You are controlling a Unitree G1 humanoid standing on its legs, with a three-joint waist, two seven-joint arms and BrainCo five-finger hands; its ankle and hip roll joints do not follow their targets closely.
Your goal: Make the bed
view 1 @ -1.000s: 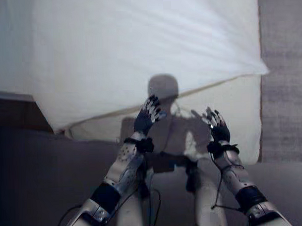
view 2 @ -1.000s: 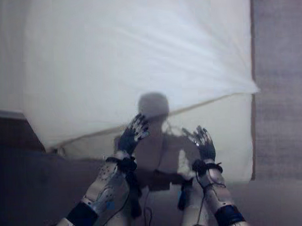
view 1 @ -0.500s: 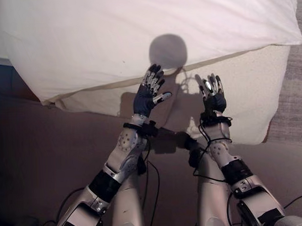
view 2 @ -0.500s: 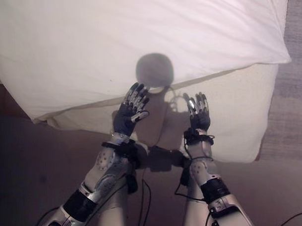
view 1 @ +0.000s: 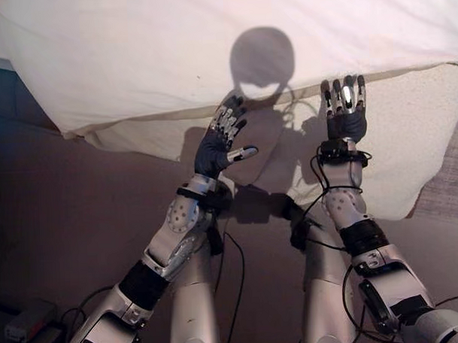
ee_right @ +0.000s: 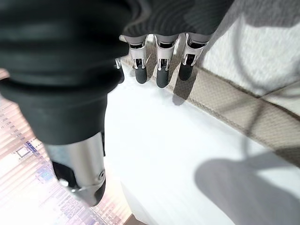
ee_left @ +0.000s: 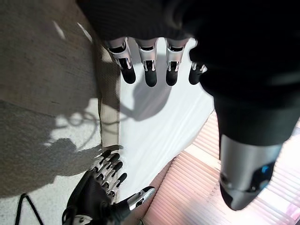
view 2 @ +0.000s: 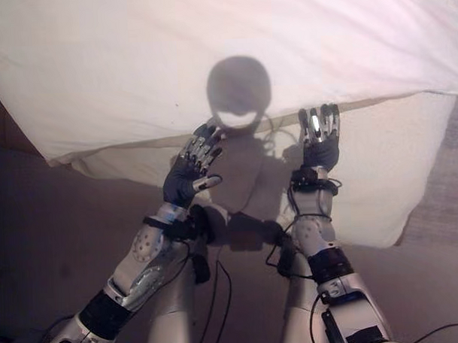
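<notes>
A white sheet (view 1: 135,62) covers the far part of the bed, and its near edge runs slantwise across the cream mattress (view 1: 408,135). My left hand (view 1: 213,149) is open, held just short of that edge, fingers (ee_left: 146,68) straight and pointing at the sheet (ee_left: 159,126). My right hand (view 1: 346,121) is open too, its fingertips at the sheet's edge. In the right wrist view its fingers (ee_right: 159,65) hang straight over the sheet (ee_right: 178,154), beside the mattress's beige piping (ee_right: 234,105). Neither hand holds anything.
The mattress's near corner (view 1: 399,207) juts toward me on the right. Brown floor (view 1: 66,237) lies in front of the bed, with a grey rug (view 1: 449,190) to the right. A small dark box (view 1: 27,321) sits on the floor at lower left.
The bed now sits higher in the view. The left hand has come down a little; the right hand has moved up to the sheet's edge with its fingers straightened.
</notes>
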